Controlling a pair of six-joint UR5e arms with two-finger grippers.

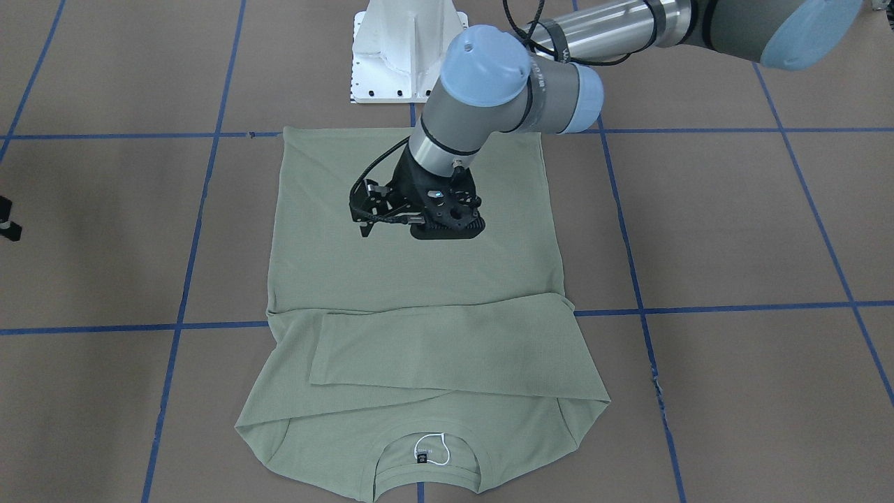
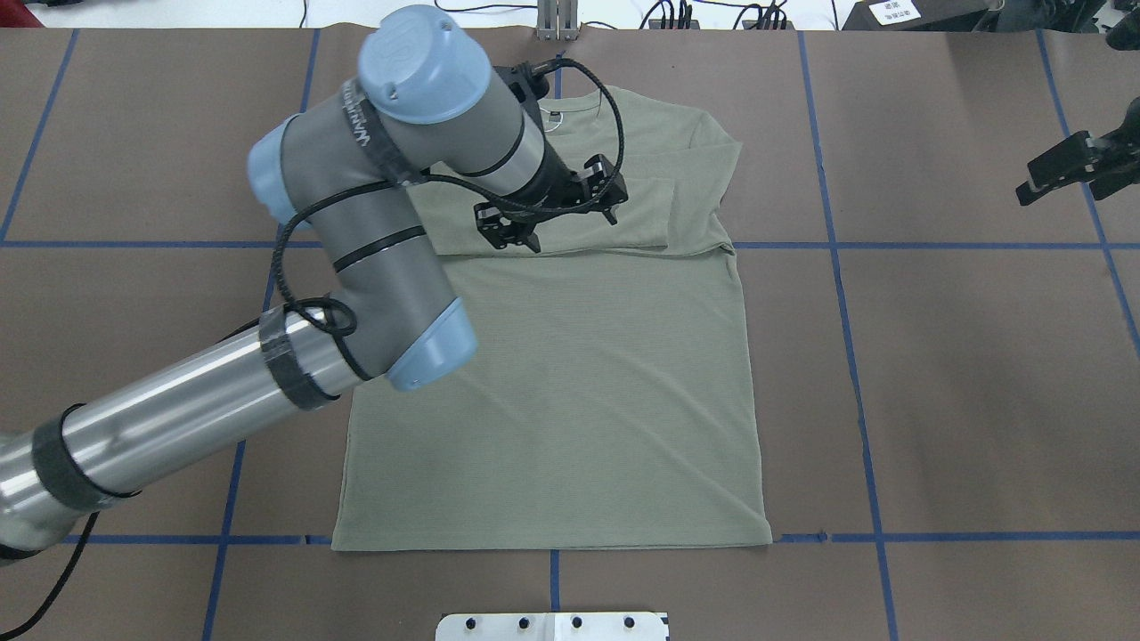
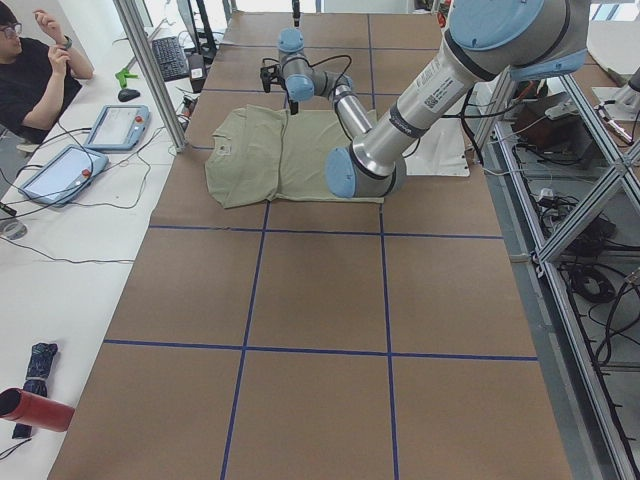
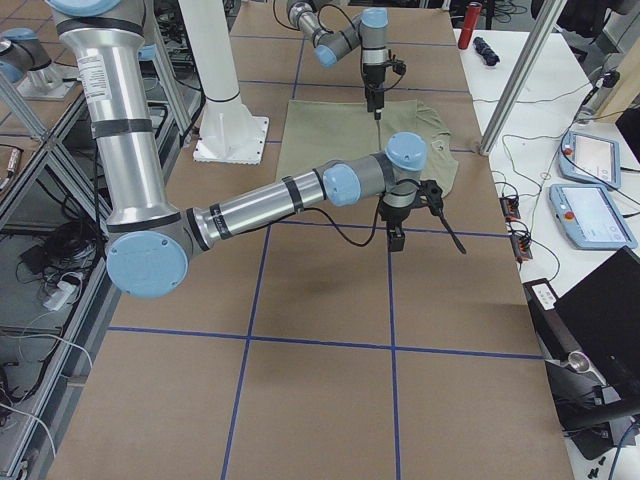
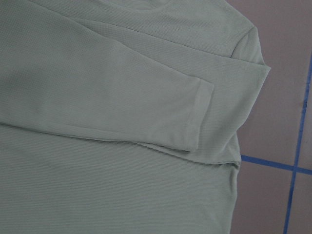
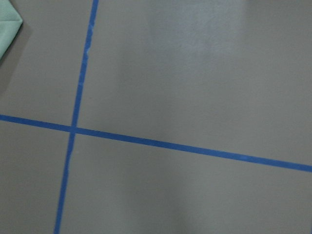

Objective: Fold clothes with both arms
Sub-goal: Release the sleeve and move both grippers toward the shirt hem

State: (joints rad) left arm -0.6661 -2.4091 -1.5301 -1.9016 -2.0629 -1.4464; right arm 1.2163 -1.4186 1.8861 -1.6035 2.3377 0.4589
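Pale sage-green long-sleeved knit shirt (image 2: 579, 374) lies flat at the centre of the brown, blue-taped table (image 2: 962, 374), sleeves folded across. The black open-frame left gripper (image 2: 552, 212) hovers over it, spread and empty. At far right, the right gripper is open and empty.

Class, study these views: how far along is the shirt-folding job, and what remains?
Done: the shirt lies flat with its sleeves folded in across it below the collar.
In hand: nothing is gripped. The left gripper hovers open above the shirt, and the right gripper is open over bare table.
Left: the body is unfolded, and the hem lies far from the collar.
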